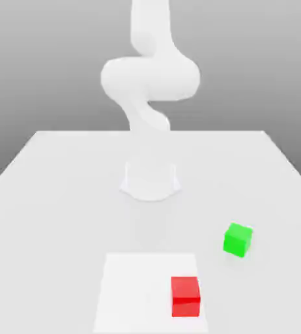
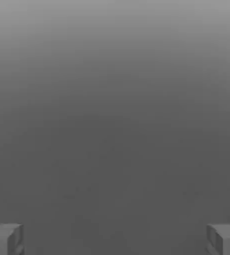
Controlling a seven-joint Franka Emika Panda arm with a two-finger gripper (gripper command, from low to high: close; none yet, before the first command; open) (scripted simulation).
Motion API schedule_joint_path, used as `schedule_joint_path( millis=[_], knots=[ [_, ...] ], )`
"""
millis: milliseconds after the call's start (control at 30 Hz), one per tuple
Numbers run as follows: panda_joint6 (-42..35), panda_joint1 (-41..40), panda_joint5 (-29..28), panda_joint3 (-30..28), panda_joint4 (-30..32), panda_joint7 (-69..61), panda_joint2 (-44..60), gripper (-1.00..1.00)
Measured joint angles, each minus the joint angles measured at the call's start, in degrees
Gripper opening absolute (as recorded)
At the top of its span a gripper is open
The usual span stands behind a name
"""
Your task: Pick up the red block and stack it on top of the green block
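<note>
1. Grey, featureless backdrop rises behind a pale tabletop (image 1: 49, 196) in the exterior view.
2. On that tabletop the white robot arm (image 1: 150, 85) stands on its round base (image 1: 150, 181), well behind both cubes.
3. A lighter square patch (image 1: 140, 287) lies on the tabletop in front of the base.
4. The red block (image 1: 186, 296) sits on that patch, at its corner toward the exterior view's right.
5. The green block (image 1: 238, 239) rests on the tabletop off the patch, near the red block but apart from it, farther back and toward the exterior view's right, turned slightly.
6. In the hand view, plain grey background.
7. The tool (image 2: 115, 239) has its two grey fingertips (image 2: 5, 239) spread wide apart, with nothing between them.
</note>
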State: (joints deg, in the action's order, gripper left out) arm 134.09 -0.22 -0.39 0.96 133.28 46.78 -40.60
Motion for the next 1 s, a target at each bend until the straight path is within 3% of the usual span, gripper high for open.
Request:
schedule_joint_path(
  millis=[733, 933, 967, 1000],
  knots=[
    [20.3, 1.4, -2.3, 5.3, 13.2, 7.5, 46.0, 0.00],
    [29.6, 2.8, -4.5, 3.6, 12.6, 9.5, 58.4, 0.00],
    [30.8, 3.2, -4.8, 3.2, 12.4, 9.8, 59.8, -1.00],
    [30.8, 3.2, -4.8, 3.2, 12.4, 9.8, 59.8, -1.00]
  ],
)
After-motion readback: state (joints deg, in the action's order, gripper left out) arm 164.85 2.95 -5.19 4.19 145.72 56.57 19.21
